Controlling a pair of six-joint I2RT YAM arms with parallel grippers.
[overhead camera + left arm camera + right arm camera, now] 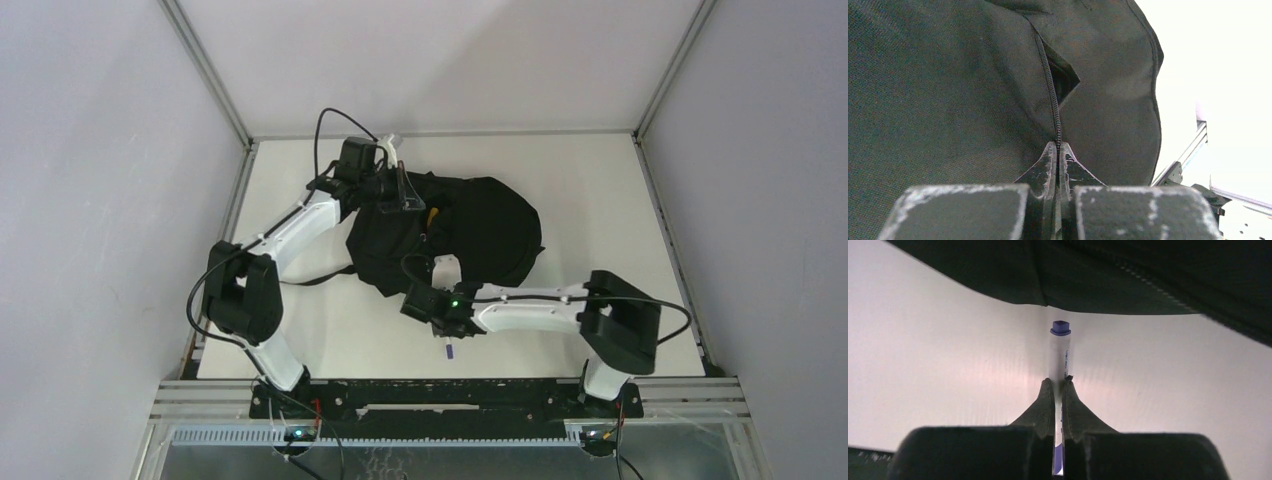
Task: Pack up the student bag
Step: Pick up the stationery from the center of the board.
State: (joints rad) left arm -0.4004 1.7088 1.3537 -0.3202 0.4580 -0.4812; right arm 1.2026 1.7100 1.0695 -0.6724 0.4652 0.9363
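The student bag (490,235), a soft black backpack, lies in the middle of the table. My left gripper (404,198) is at its far left edge. In the left wrist view the gripper (1058,146) is shut on the bag (948,100) right at the zip line (1050,90), which gapes open a little above. My right gripper (443,290) is at the bag's near edge. In the right wrist view it (1058,382) is shut on a white marker (1060,350) with a purple cap, pointing at the bag's underside (1128,275) above the table.
A yellow item (433,215) shows in the bag's opening near the left gripper. A black strap (320,280) trails left from the bag. The marker's purple rear end (449,352) sticks out towards the near edge. Metal frame rails (640,190) border the white table.
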